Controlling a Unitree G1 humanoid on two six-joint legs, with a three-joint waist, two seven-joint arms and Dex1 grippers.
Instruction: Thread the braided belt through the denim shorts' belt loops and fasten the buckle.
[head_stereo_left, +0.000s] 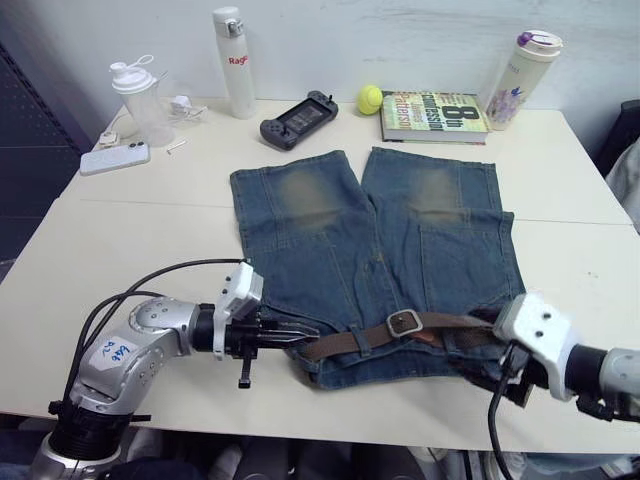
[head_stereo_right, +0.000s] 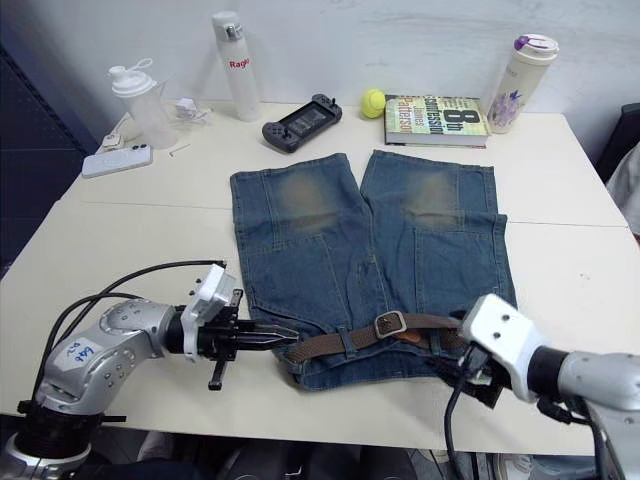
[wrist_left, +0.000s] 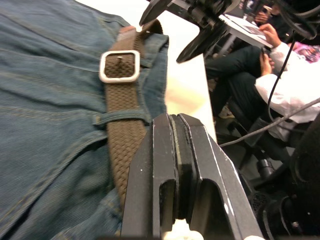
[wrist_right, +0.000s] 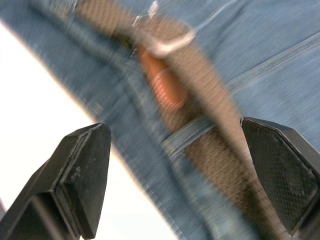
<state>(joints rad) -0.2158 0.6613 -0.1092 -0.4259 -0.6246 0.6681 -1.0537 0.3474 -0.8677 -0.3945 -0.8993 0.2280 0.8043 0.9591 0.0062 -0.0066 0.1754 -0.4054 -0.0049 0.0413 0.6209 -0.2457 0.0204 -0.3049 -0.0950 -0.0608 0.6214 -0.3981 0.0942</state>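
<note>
The braided belt (head_stereo_left: 350, 341) lies along the waistband of the denim shorts (head_stereo_left: 375, 260), which are spread flat on the pale table (head_stereo_left: 120, 230), waist toward the near edge. Its silver rectangular buckle (head_stereo_left: 404, 322) sits near the middle of the waistband. The left wrist view shows the woven strap passing under one of the belt loops (wrist_left: 120, 118), the prong across the frame, and seated people beyond the table edge. The right wrist view shows a tan leather tab (wrist_right: 161, 82) beside the buckle. The left gripper (head_stereo_left: 300, 332) rests at the belt's left end, jaws clenched together with nothing visibly between them. The right gripper (wrist_right: 185, 180) hangs over the strap with jaws released wide
</note>
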